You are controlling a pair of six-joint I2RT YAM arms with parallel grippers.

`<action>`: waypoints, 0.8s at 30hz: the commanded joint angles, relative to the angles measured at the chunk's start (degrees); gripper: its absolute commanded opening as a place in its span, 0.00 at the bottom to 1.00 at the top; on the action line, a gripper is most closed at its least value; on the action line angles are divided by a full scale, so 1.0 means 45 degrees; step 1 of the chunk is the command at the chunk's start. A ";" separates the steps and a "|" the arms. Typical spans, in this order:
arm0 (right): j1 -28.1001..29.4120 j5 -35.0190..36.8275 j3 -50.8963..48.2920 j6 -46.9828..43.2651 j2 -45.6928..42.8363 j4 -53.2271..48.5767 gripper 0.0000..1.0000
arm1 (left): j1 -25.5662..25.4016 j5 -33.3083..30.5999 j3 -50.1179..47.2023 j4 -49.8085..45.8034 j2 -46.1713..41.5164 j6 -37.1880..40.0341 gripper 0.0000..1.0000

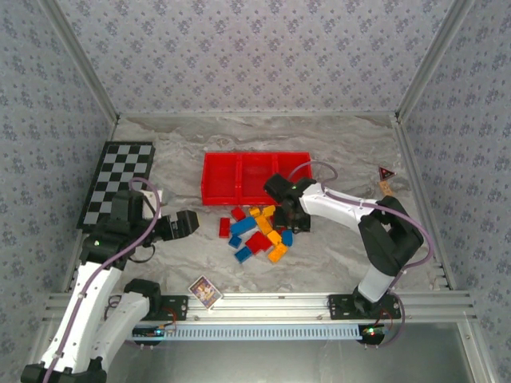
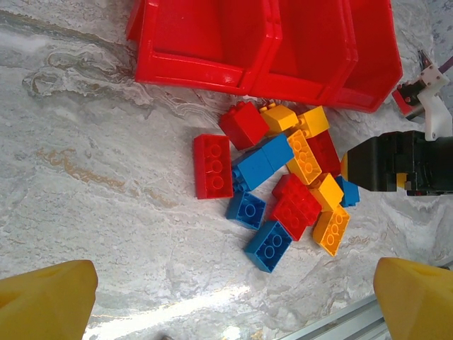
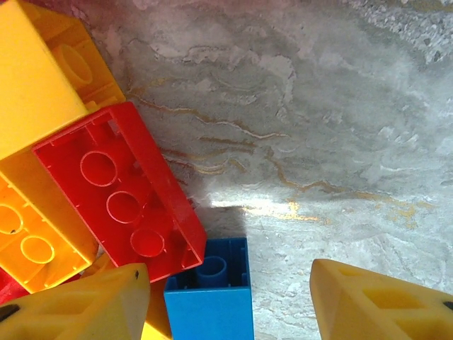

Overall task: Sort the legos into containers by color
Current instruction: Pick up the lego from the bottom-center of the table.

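The legos (image 1: pixel 257 233) lie as a loose pile of red, blue and orange-yellow bricks just in front of the containers, a red three-compartment tray (image 1: pixel 255 177). My right gripper (image 1: pixel 291 219) is low over the pile's right side. Its yellow fingers stand apart on either side of an upturned blue brick (image 3: pixel 209 304), with a gap at the right finger. A red brick (image 3: pixel 117 188) leans on the blue one, and yellow bricks (image 3: pixel 42 78) lie beside it. My left gripper (image 1: pixel 192 223) hovers left of the pile, wide open and holding nothing. Its view takes in the pile (image 2: pixel 283 177) and the tray (image 2: pixel 205 67).
A black-and-white checkered board (image 1: pixel 118 182) lies at the far left. A small picture card (image 1: pixel 205 290) sits near the front rail (image 1: pixel 271 303). A small red triangular marker (image 1: pixel 386 172) stands at the right. Patterned walls enclose the marble table.
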 commanded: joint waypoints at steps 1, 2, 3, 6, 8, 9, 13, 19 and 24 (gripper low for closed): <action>0.0078 0.0439 -0.0199 0.0429 -0.0052 -0.0326 0.62 | -0.0032 -0.0064 0.0026 0.0164 -0.0105 0.0003 1.00; 0.0078 0.0437 -0.0253 0.0470 -0.0064 -0.0212 0.62 | -0.0037 -0.0064 0.0016 0.0171 -0.0096 0.0002 1.00; 0.0090 0.0437 -0.0287 0.0491 -0.0067 -0.0143 0.62 | -0.0046 -0.0064 0.0016 0.0169 -0.0093 0.0002 1.00; 0.0078 0.0272 -0.0471 0.0557 -0.0093 0.0237 0.62 | -0.0047 -0.0064 0.0001 0.0194 -0.0101 -0.0017 1.00; 0.0078 0.0239 -0.0527 0.0586 -0.0064 0.0309 0.61 | -0.0047 -0.0066 -0.0003 0.0183 -0.0102 -0.0017 1.00; 0.0079 0.0222 -0.0554 0.0611 -0.0047 0.0312 0.62 | -0.0065 -0.0064 -0.0008 0.0183 -0.0098 -0.0028 1.00; 0.0078 0.0227 -0.0720 0.0628 -0.0015 0.0363 0.61 | -0.0066 -0.0064 -0.0003 0.0185 -0.0110 -0.0037 1.00; 0.0097 0.0336 -0.1392 0.0893 -0.0422 0.0398 0.56 | -0.0130 -0.0064 -0.0027 0.0208 -0.0128 -0.0056 1.00; 0.0107 0.0465 -0.1792 0.1070 -0.0742 0.0390 0.51 | -0.0145 -0.0064 -0.0042 0.0224 -0.0148 -0.0056 1.00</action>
